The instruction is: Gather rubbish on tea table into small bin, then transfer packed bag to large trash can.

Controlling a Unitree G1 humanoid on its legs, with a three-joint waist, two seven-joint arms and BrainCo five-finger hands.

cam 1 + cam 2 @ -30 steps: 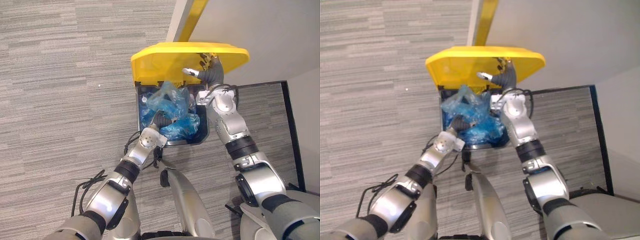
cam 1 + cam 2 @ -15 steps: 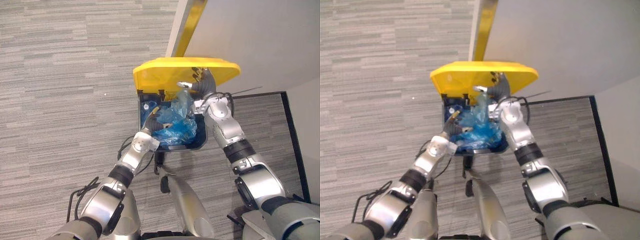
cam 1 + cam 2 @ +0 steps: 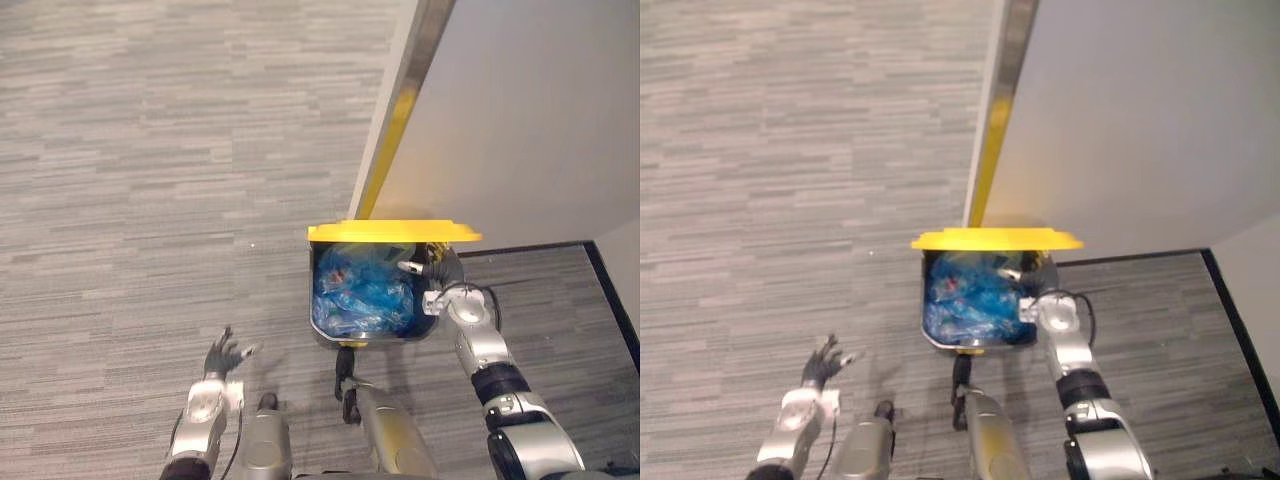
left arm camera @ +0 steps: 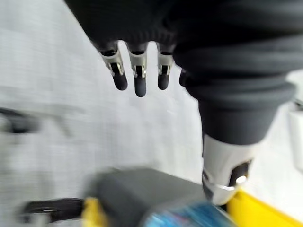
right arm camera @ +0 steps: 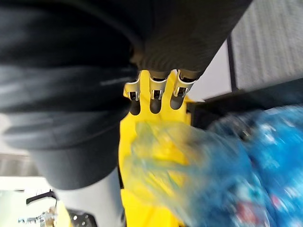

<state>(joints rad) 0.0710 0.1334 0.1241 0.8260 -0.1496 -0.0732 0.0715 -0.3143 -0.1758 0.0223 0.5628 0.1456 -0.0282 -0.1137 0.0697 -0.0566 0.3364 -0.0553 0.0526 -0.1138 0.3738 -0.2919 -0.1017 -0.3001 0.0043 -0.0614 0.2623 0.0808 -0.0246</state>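
- The blue bag (image 3: 360, 290) lies inside the bin (image 3: 325, 338).
- The right hand (image 3: 440, 268) is at the yellow lid (image 3: 390, 232), its fingers (image 5: 154, 101) straight.
- The left hand (image 3: 224, 353) is over the carpet (image 3: 150, 200), fingers (image 4: 139, 80) spread and empty.

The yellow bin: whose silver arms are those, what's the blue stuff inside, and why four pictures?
Those arms belong to a person-shaped robot. Two pictures come from cameras in its head, looking down; two from cameras on its wrists. On the carpet stands a trash can with its yellow lid raised. The blue stuff is a bag of rubbish lying inside. The right hand is by the lid, fingers straight. The left hand is open over the carpet, holding nothing.
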